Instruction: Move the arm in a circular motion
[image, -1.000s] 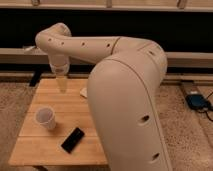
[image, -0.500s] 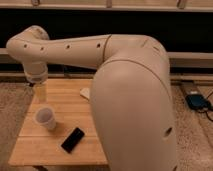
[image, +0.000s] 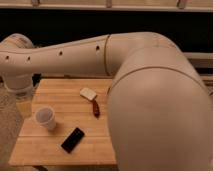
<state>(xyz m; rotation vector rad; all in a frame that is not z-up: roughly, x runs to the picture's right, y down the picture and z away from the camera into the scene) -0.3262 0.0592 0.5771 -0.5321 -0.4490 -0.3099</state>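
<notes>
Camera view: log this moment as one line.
arm stretched left above table | gripper beyond table's left edge | cup, phone on table, untouched

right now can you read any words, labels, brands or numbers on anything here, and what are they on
No readable text anywhere.
Arm: only small dark screw holes, no lettering.
Gripper, hanging at the table's left edge: no markings visible.
Paper cup: plain white, no print visible.
Phone: dark, nothing showing.
Small pale block and red-handled tool: any print is too blurred to read.
</notes>
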